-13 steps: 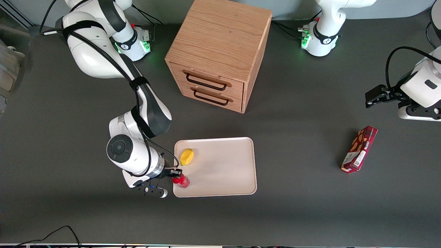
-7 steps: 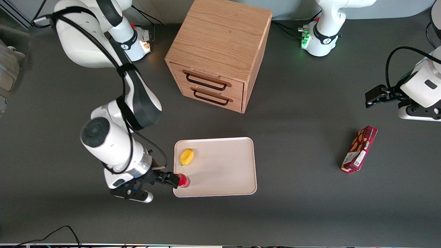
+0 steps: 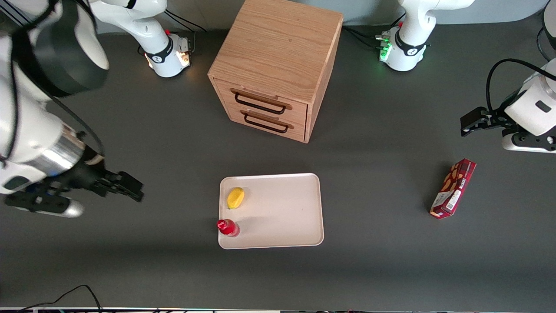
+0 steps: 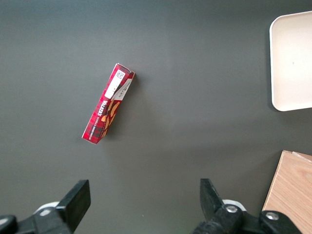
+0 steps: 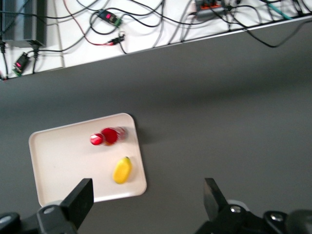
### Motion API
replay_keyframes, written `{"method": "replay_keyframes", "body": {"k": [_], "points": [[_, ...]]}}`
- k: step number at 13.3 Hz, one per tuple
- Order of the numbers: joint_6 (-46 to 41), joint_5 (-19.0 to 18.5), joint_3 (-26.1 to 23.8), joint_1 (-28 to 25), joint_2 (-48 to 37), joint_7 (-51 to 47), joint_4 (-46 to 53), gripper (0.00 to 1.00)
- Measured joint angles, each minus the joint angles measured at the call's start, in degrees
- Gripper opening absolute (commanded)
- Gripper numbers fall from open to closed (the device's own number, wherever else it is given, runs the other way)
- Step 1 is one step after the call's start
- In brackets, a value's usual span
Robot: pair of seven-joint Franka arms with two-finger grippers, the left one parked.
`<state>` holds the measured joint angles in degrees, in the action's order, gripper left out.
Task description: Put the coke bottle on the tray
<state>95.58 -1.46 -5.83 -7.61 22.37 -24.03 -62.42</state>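
Front view: I see the coke bottle standing on the tray, at the corner nearest the working arm. The gripper hangs well clear of the tray, toward the working arm's end. The right wrist view shows its jaws spread wide, empty, plus the yellow item near the bottle.

red coke bottle, cream tray

Wooden two-drawer cabinet, yellow, perhaps lemon-like object, dark red snack box.
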Motion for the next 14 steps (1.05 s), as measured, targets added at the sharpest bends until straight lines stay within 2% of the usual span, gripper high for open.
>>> {"method": "replay_keyframes", "body": {"k": [7, 10, 14], "points": [[5.89, 0.29, -0.3, 1.34, -28.71, 0.41, -34.66, 1.0], [7.2, 0.3, -0.28, 2.8, -32.49, 0.41, -39.19, 1.0], [7.89, 0.31, 0.09, 5.33, -32.04, 1.34, -38.53, 1.0]]}}
